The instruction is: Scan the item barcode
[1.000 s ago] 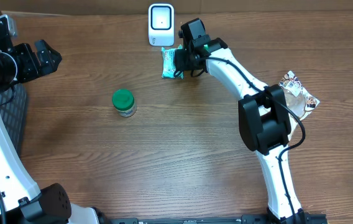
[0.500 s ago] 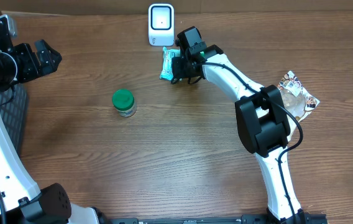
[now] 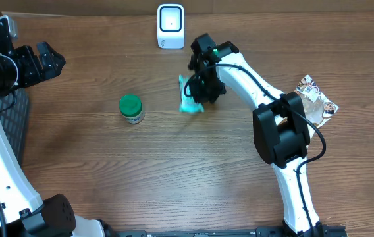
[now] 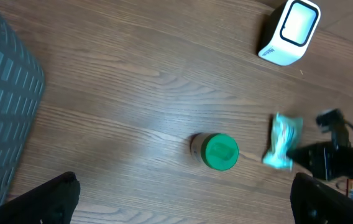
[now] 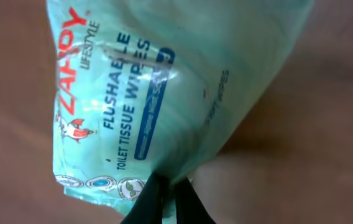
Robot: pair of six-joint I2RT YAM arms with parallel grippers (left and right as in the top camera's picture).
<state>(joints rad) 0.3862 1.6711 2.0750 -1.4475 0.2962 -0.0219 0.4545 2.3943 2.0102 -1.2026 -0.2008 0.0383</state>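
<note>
Gripping entry: right hand (image 5: 164, 200) was pinched shut on one edge of the wipes pack (image 5: 164, 87). The pack was teal soft plastic, blurred in the overhead view. It sat over the middle of the tabletop (image 3: 174, 171), in front of the white scanner (image 3: 170, 26) and apart from it, to the right of the green-lidded jar (image 3: 131, 108).

Room: bare wood lay on every side of the pack. A crinkled snack packet (image 3: 316, 99) lay near the right edge.

Left hand (image 3: 42, 60): fingers spread wide, holding nothing, at the far left edge beside a dark mesh bin (image 3: 12, 125).

Print read: "LIFESTYLE", "FLUSHABLE", "TOILET TISSUE WIPES". The red brand name was creased, apparently "ZAPPY".
</note>
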